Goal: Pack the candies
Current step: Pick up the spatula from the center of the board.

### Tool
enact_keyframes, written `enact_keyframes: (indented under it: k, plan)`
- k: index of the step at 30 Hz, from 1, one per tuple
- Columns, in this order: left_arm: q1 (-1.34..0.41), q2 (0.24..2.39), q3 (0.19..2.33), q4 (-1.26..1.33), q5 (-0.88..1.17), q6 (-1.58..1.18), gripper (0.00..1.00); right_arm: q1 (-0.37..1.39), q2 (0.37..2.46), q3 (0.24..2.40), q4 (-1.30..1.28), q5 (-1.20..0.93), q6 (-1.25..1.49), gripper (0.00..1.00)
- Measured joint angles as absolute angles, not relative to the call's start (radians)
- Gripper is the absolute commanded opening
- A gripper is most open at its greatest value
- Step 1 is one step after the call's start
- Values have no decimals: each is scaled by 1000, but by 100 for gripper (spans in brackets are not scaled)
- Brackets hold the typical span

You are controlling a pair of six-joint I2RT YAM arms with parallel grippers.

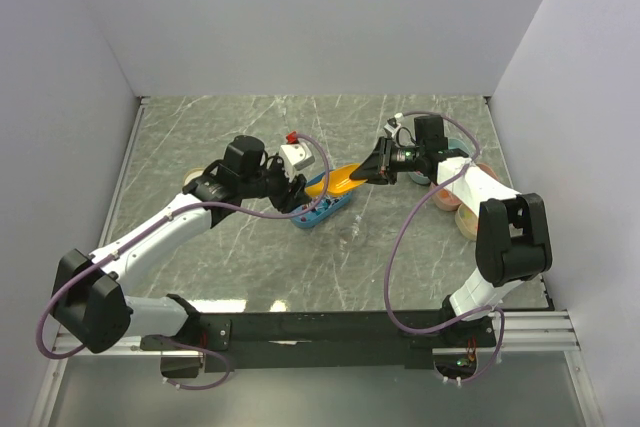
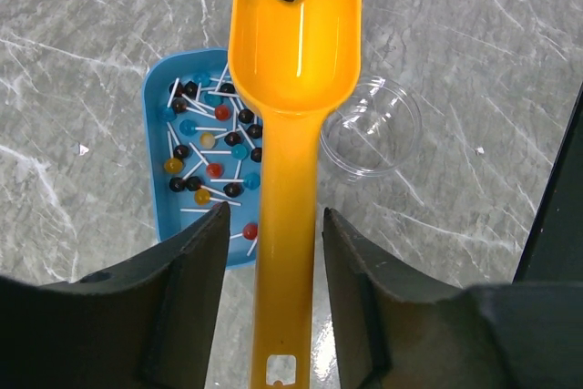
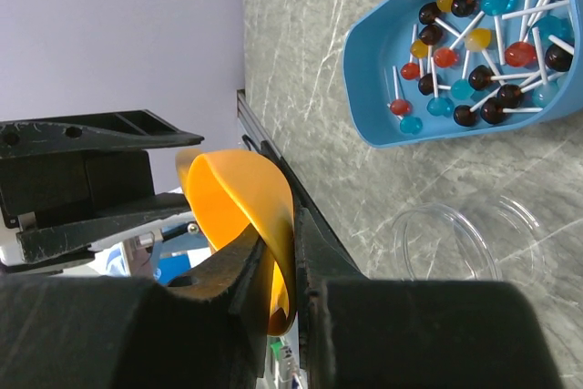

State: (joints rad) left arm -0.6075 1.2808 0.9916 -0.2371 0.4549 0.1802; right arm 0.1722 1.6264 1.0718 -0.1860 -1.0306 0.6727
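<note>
The candies (image 2: 211, 148) are tiny lollipops, mostly blue and dark with some red and yellow, lying in a blue tray (image 2: 159, 198). They also show in the right wrist view (image 3: 474, 61), and the tray sits mid-table in the top view (image 1: 322, 211). An orange scoop (image 1: 340, 180) hangs in the air above the tray. My right gripper (image 3: 296, 252) is shut on the rim of the scoop's bowl (image 3: 237, 198). My left gripper (image 2: 273, 220) is open, its jaws on either side of the scoop's handle (image 2: 287, 252) with a gap on both sides.
An empty clear plastic cup (image 2: 372, 127) stands on the marble table right of the tray, also in the right wrist view (image 3: 455, 243). Round dishes of sweets (image 1: 468, 215) sit at the right edge, another dish (image 1: 195, 179) at the left. A white block (image 1: 296, 154) is mounted on the left gripper.
</note>
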Motion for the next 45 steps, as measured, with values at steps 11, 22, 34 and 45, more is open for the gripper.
enact_keyframes:
  k: [11, 22, 34, 45]
  plan:
    - [-607, 1282, 980, -230, 455, 181, 48, 182, 1650, 1072, -184, -1038, 680, 0]
    - [-607, 1282, 968, -230, 456, 183, 52, 191, 1663, 1074, -179, -1043, 690, 0]
    - [-607, 1282, 946, -229, 455, 190, 42, 194, 1684, 1079, -175, -1052, 695, 0]
    - [-605, 1237, 920, -230, 450, 189, 20, 199, 1692, 1081, -171, -1075, 706, 0]
